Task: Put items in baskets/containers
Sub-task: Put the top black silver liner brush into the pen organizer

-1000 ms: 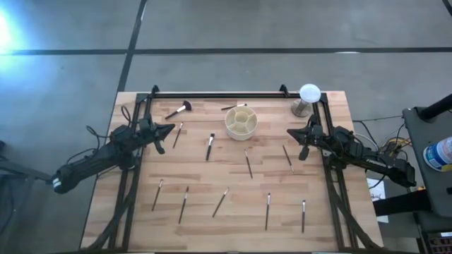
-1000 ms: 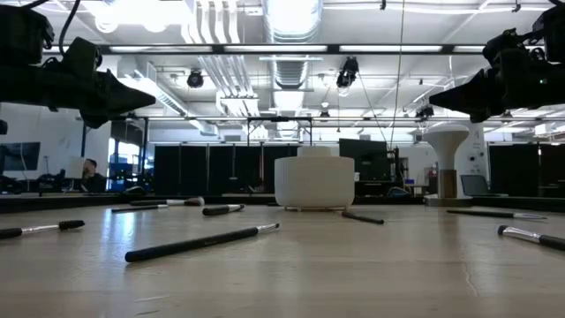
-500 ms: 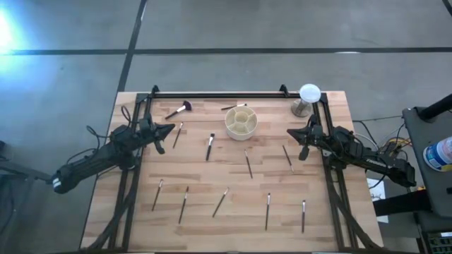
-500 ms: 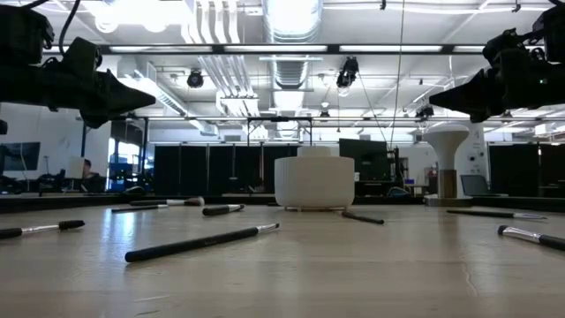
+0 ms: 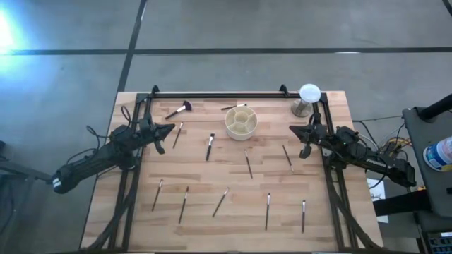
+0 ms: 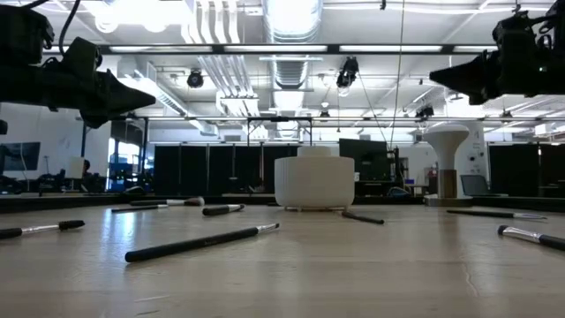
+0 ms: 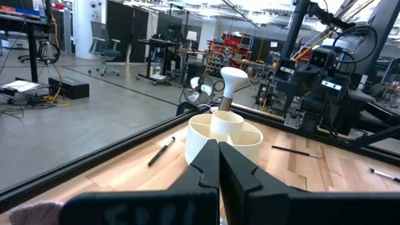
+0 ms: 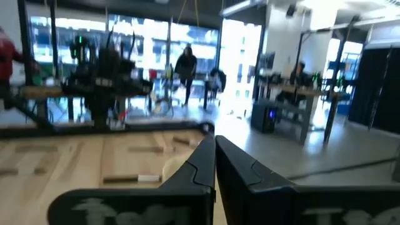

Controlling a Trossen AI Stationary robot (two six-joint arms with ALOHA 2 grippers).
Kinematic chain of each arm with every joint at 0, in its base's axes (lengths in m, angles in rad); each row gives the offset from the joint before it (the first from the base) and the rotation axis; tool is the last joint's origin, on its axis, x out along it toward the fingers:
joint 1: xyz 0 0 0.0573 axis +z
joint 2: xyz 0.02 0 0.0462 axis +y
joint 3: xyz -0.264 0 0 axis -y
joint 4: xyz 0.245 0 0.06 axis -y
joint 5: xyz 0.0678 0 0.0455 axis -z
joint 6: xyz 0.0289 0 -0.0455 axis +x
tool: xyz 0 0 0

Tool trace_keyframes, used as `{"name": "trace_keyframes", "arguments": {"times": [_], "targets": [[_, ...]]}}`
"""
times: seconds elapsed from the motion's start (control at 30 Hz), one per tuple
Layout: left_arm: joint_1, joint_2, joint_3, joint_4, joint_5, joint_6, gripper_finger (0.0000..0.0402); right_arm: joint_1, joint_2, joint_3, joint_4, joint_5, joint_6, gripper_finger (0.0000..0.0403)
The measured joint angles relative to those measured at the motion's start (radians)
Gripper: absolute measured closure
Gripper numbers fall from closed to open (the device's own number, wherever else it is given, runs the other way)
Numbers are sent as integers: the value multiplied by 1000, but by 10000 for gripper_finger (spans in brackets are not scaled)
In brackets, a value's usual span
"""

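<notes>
Right end effector [image 5: 295, 132] raised since a second ago, as seen from table height; left end effector [image 5: 168, 128] and all brushes unchanged.

Left to right in the overhead view:

- Left end effector: held above the left part of the bench, fingers pressed together, nothing between them, tips pointing toward the centre.
- Fluffy-headed brush [image 5: 179, 109]: near the far rail, lying diagonally, head toward the holder.
- Short brush [image 5: 177, 135]: just beside the left fingertips, long axis roughly far-to-near.
- Two dark brushes [image 5: 157, 194] and [image 5: 183, 204]: front left, near-parallel, steeply angled.
- Dark-handled brush [image 5: 210, 147]: left of centre, nearly far-to-near.
- Cream holder [image 5: 241, 121]: centre-far, upright, inner dividers visible; a dark-handled brush [image 5: 234, 107] lying just behind it.
- Further brushes at [image 5: 221, 202], [image 5: 248, 164], [image 5: 268, 211], [image 5: 287, 158] and [image 5: 303, 215]: all flat on the wood, none inside the holder.
- White globe on a stand [image 5: 308, 99]: far right corner.
- Right end effector: fingers closed, empty, above the right rail.

No legible writing.

Path between each end effector and the holder unobstructed except by loose brushes.
</notes>
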Motion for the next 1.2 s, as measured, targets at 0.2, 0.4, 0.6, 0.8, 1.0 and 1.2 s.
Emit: {"name": "trace_keyframes", "arguments": {"times": [0.2, 0.4, 0.6, 0.8, 1.0, 1.2], "targets": [[0, 0, 0, 0, 0, 0, 401, 0, 1, 0, 158, -1, 120, 394], [0, 0, 0, 1, 0, 0, 401, 0, 59, 1, 171, 14, 208, 394], [0, 0, 0, 10, 0, -2, 401, 1, 240, 1, 162, 67, 321, 394], [0, 0, 0, 19, 0, -22, 401, 1, 436, 128, -175, 153, 449, 394], [0, 12, 0, 13, 4, -13, 401, 1, 622, 323, -549, 170, 566, 394], [0, 17, 0, 13, 4, 6, 401, 19, 815, 452, -768, 182, 688, 376]]}}
